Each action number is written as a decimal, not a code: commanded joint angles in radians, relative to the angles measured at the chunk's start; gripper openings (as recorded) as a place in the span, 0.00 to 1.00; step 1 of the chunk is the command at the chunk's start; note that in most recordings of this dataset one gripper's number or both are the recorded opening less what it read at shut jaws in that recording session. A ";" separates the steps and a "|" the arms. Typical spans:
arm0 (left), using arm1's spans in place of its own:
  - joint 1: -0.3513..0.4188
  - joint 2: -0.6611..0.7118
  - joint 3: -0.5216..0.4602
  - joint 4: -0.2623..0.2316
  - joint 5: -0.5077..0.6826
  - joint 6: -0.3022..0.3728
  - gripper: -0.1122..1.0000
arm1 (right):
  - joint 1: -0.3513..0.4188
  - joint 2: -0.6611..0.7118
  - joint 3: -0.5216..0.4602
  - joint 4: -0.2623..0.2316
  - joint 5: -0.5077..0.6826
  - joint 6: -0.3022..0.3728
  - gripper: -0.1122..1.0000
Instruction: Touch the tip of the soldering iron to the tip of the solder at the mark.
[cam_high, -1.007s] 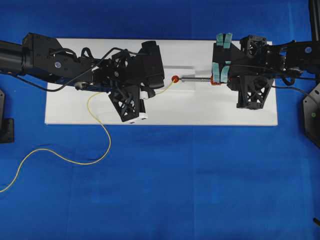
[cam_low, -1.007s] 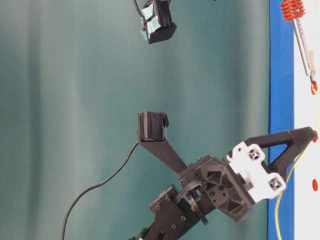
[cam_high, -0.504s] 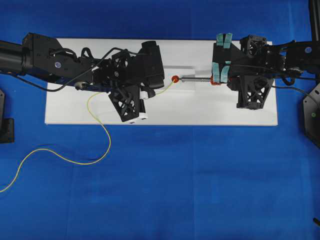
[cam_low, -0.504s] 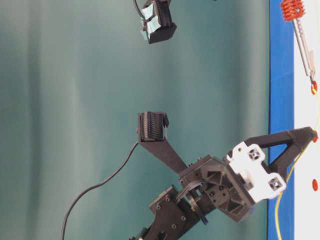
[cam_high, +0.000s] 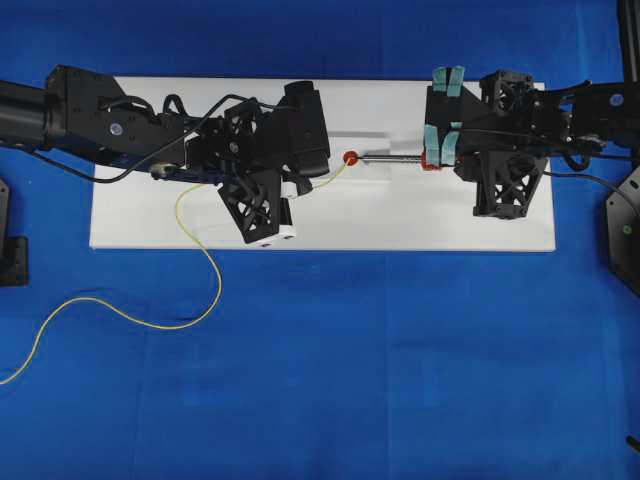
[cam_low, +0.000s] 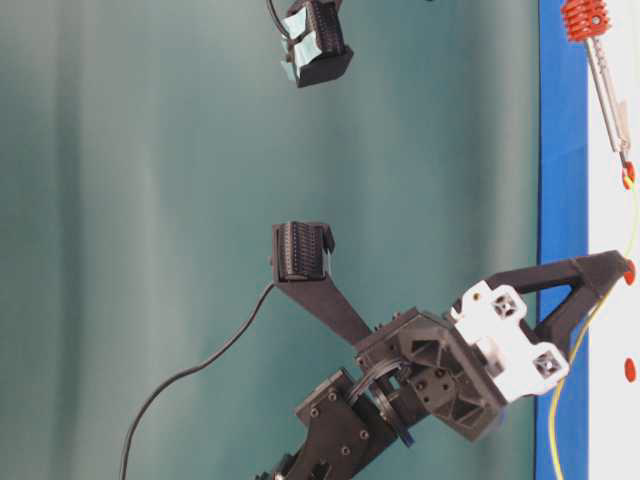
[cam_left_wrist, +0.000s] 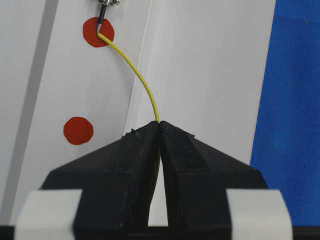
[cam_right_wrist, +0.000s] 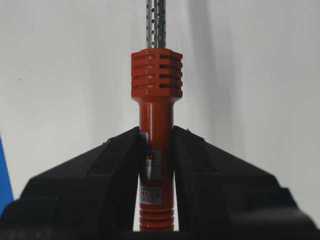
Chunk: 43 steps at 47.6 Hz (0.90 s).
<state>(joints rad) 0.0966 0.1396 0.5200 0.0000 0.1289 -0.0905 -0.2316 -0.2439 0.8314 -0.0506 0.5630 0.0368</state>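
Note:
The yellow solder (cam_left_wrist: 142, 80) is pinched in my left gripper (cam_left_wrist: 160, 124), which is shut on it. The wire arcs up and left, and its end meets the dark tip of the soldering iron (cam_left_wrist: 102, 15) on a red mark (cam_left_wrist: 98, 32). In the overhead view the solder (cam_high: 205, 265) trails back across the cloth from the left gripper (cam_high: 312, 182), and the mark (cam_high: 350, 158) sits at the shaft's end. My right gripper (cam_right_wrist: 156, 131) is shut on the iron's red body (cam_right_wrist: 156, 120) just below the ribbed collar. The iron (cam_high: 392, 157) lies level, pointing left from the right gripper (cam_high: 438, 160).
Both grippers work over a white board (cam_high: 400, 220) lying on blue cloth (cam_high: 400, 380). A second red dot (cam_left_wrist: 78, 130) lies on the board nearer the left gripper. The iron's black cord (cam_high: 600, 182) runs off to the right.
The left arm has shifted by a hair in the table-level view. Solder, iron and right arm stay as they were.

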 joint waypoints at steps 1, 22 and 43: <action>0.002 -0.014 -0.023 0.003 -0.003 0.002 0.11 | -0.003 -0.006 -0.020 -0.002 -0.003 0.002 0.16; 0.002 -0.014 -0.023 0.003 -0.002 -0.002 0.11 | -0.003 -0.006 -0.020 -0.002 -0.003 0.002 0.16; 0.000 -0.169 0.051 0.003 0.014 0.008 0.11 | -0.003 -0.006 -0.017 -0.002 -0.006 0.002 0.16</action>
<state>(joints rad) 0.0966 0.0337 0.5645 0.0015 0.1488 -0.0828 -0.2332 -0.2424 0.8330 -0.0476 0.5630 0.0368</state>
